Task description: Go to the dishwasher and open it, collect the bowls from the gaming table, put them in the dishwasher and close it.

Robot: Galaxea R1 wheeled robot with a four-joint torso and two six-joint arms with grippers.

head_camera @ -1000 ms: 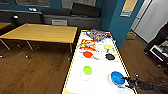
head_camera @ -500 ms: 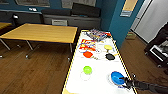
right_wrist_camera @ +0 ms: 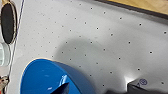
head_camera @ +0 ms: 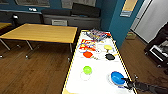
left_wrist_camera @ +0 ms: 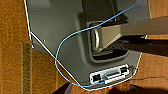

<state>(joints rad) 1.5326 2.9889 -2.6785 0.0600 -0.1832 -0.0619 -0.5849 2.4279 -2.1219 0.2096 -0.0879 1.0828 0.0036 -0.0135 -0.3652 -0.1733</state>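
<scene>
White tabletop (head_camera: pixel 100 75) carries scattered bowls; right jaws (head_camera: pixel 126 83) sit at the blue bowl's (head_camera: pixel 117 77) rim, grip unclear, and a nudge could slide it off the near edge

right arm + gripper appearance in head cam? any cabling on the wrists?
The right arm is a slim black bar ending in a dark, angular right gripper; no markings legible. In the left wrist view a thin blue cable loops across the robot's grey body panel.

The right hand (head_camera: pixel 125 82) touches a blue bowl (head_camera: pixel 116 77) on the gaming table (head_camera: pixel 100 70).
</scene>
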